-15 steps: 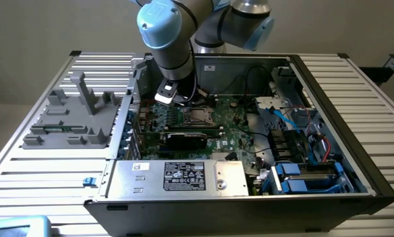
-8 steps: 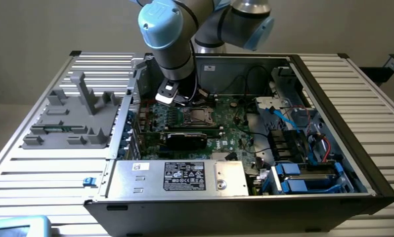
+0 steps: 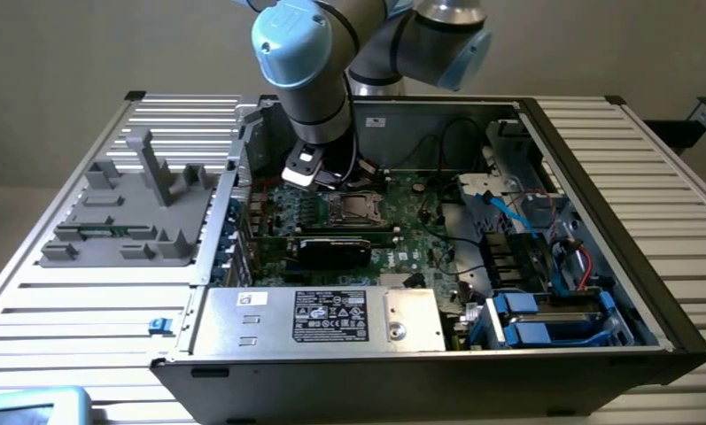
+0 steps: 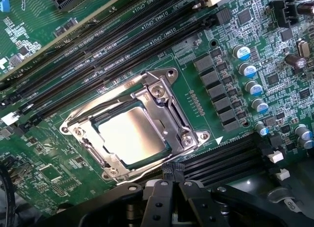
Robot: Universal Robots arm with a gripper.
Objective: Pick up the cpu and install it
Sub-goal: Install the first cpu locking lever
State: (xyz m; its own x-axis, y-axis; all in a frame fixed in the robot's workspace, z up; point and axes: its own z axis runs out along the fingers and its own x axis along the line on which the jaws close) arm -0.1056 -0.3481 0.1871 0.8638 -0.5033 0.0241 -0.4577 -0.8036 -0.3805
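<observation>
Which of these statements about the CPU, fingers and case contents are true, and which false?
1. The shiny silver square cpu lies within the socket's metal frame. True.
2. The gripper has its fingers spread wide. False: they are shut, with nothing seen between them.
3. The black graphics card lies outside the open computer case. False: it sits on the motherboard inside.
4. A grey plastic tray sits at the exterior view's left of the case. True.
</observation>
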